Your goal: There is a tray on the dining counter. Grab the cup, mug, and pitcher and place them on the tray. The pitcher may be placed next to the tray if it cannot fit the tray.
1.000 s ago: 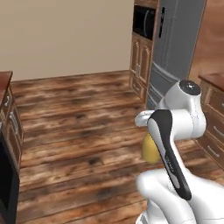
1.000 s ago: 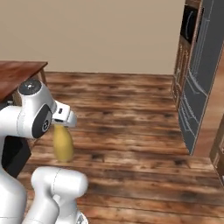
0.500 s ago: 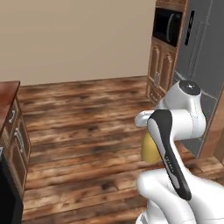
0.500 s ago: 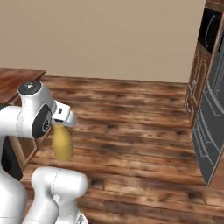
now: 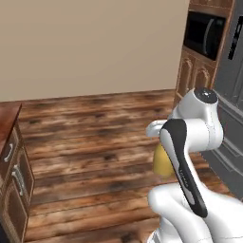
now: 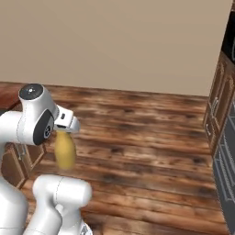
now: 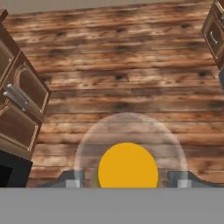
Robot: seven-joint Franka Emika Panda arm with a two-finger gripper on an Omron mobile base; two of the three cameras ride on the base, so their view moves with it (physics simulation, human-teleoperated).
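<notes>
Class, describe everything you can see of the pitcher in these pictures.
The pitcher is mustard-yellow and smooth, with a rounded body narrowing upward. It hangs upright in the air over the wooden floor, close beside the robot's white arm, its neck hidden under the gripper, which holds it from above. In the hand view it appears from the top as a yellow disc inside a pale translucent ring, with one grey fingertip on each side. Nothing else touches it.

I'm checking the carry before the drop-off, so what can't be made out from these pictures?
- Pitcher: in the left base view the arm's forearm covers part of it.
- Pitcher neck and rim: in the right base view the hand above covers them.
- Gripper: whether its fingers press the pitcher; the hand view's bottom edge cuts them.
</notes>
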